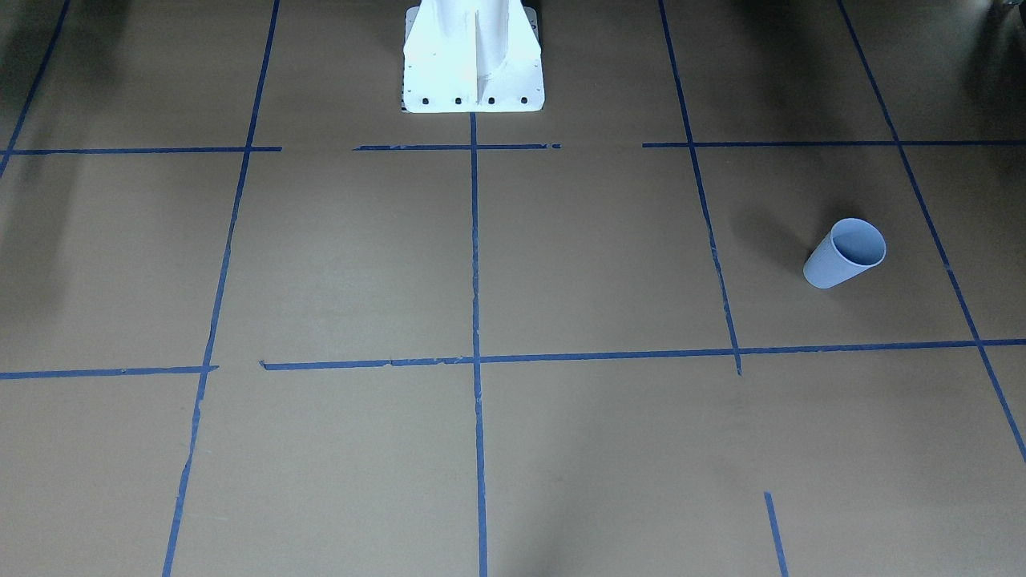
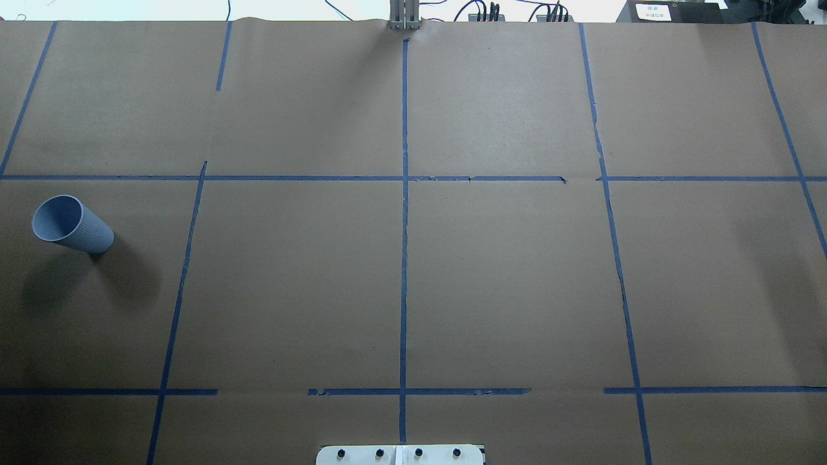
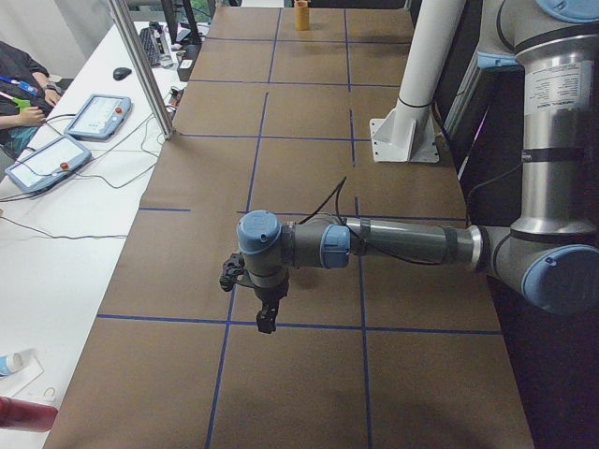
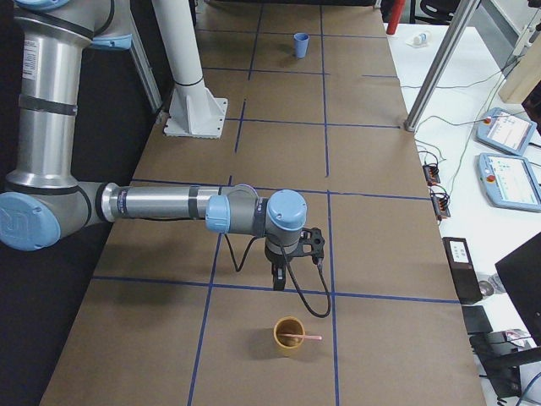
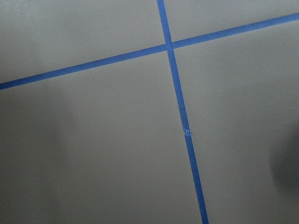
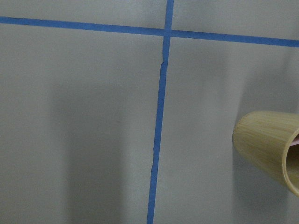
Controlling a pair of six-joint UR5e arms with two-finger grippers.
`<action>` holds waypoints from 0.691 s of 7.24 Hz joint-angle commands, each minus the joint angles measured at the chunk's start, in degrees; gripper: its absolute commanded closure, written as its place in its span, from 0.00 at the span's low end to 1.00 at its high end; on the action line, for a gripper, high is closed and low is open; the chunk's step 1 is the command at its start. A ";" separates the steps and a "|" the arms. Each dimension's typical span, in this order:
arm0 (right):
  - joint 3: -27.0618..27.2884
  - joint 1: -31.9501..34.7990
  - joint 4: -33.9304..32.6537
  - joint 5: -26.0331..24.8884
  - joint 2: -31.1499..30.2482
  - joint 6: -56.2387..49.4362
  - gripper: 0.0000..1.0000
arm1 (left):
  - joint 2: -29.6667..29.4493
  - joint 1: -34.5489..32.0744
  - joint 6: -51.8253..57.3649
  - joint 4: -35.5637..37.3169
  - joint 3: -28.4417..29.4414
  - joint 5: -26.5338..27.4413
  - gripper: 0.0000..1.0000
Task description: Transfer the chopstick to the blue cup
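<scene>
The blue cup [image 1: 846,252] stands upright on the robot's left side of the table; it also shows in the overhead view [image 2: 71,224] and far off in the exterior right view [image 4: 301,44]. The pale pink chopstick [image 4: 303,337] leans inside a bamboo cup [image 4: 289,336] at the table's right end. My right gripper [image 4: 278,279] points down just short of the bamboo cup. My left gripper [image 3: 267,318] points down over a tape line. Both grippers show only in side views, so I cannot tell whether they are open or shut.
The bamboo cup's side fills the right edge of the right wrist view [image 6: 268,149]. The white robot base [image 1: 473,56] stands at the table's middle edge. Blue tape lines [image 2: 404,258] grid the brown paper. Tablets [image 4: 507,156] and cables lie beside the table.
</scene>
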 commanded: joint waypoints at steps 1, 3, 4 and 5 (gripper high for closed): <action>0.09 0.00 0.00 0.27 0.07 0.00 0.00 | 0.01 0.00 -0.01 -0.43 0.00 0.48 0.00; 0.09 0.00 0.00 0.36 0.07 0.00 0.00 | -0.25 0.18 -0.28 -0.61 0.26 0.57 0.00; 0.09 -0.09 0.00 0.27 0.07 0.00 0.00 | -0.95 0.18 -0.54 -1.05 0.09 0.39 0.00; 0.09 -0.09 0.00 0.27 0.07 0.00 0.00 | -3.83 0.18 -0.54 -5.23 1.05 0.48 0.00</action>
